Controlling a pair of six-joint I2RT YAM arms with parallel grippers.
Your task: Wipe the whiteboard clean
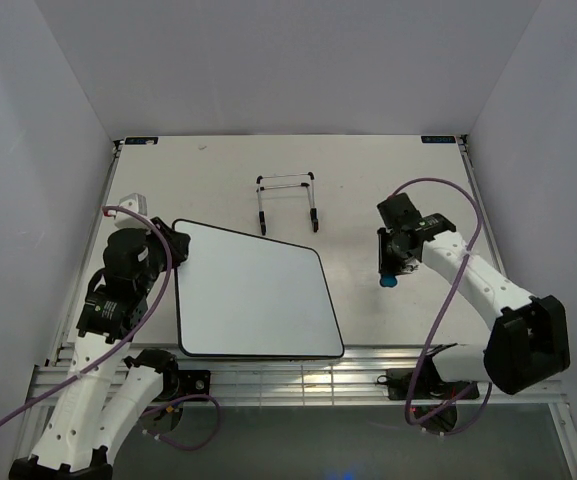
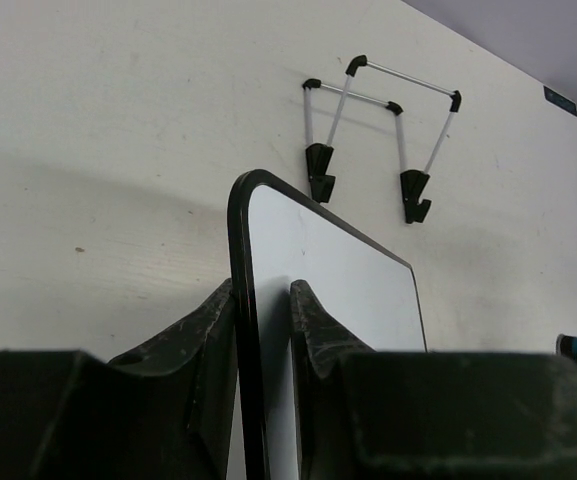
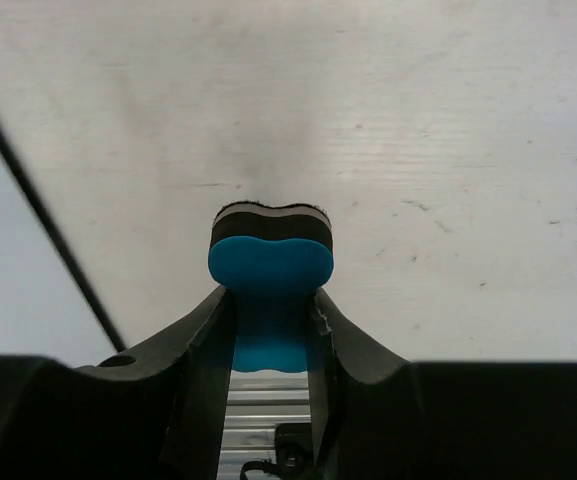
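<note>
Left claw pinched the whiteboard's edge, the board tilted up before the wire stand; that thin grip might slip. Right claw clamped the eraser, off the board's right side.

Silver and black wire stand on white table

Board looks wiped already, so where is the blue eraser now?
The blue bone-shaped eraser sits clamped in the right gripper, above bare table right of the glossy white whiteboard.
</note>
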